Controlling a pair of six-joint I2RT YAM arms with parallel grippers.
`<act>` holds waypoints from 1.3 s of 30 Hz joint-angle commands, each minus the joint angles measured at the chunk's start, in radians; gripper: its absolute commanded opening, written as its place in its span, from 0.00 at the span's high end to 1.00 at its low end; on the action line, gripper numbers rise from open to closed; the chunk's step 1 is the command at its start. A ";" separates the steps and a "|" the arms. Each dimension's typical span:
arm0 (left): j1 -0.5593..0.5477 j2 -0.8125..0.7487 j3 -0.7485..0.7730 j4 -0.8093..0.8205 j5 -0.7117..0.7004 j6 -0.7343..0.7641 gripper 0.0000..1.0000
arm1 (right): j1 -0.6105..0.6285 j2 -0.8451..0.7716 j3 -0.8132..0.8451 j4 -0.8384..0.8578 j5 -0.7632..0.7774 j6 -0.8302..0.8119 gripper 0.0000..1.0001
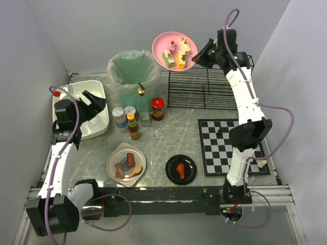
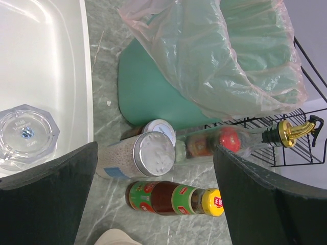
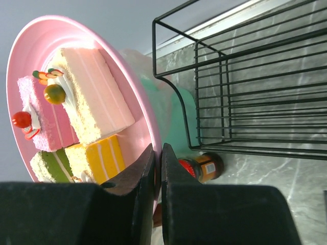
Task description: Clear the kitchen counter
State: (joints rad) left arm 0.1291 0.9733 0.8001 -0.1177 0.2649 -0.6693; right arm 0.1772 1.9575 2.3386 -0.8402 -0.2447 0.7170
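Note:
A pink plate [image 1: 159, 43] carrying cake slices [image 1: 176, 53] hangs tilted in the air above the back of the kitchen counter [image 1: 173, 138]. It sits between the green bin [image 1: 133, 74] and the wire rack [image 1: 199, 89]. My right gripper [image 1: 196, 58] is shut on its rim. In the right wrist view the gripper [image 3: 158, 150] pinches the edge of the plate [image 3: 46, 38]. My left gripper [image 1: 97, 102] is open and holds nothing. It hovers over the white tub at the left.
The white tub [image 1: 94, 109] at the left holds a glass ashtray [image 2: 25, 135]. A red-lidded jar [image 1: 158, 108] and a gold-spouted glass bottle [image 2: 286, 131] stand by the bin. Near the front are a beige dish [image 1: 113, 155] with sausages, a black plate [image 1: 171, 176] with chicken, and a checkered mat [image 1: 230, 145].

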 commanded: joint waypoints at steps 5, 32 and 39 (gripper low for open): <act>0.000 -0.002 0.027 -0.007 -0.001 0.013 0.01 | 0.096 0.012 0.039 0.105 0.171 0.142 1.00; 0.000 -0.005 0.011 -0.030 -0.006 0.013 0.01 | 0.349 0.098 0.077 0.181 0.585 0.358 1.00; 0.000 -0.004 0.014 -0.033 -0.006 0.016 0.01 | 0.390 0.145 0.096 0.225 0.633 0.372 1.00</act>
State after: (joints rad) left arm 0.1291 0.9733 0.8001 -0.1482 0.2638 -0.6659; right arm 0.5472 2.0838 2.3581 -0.7105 0.3241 1.0485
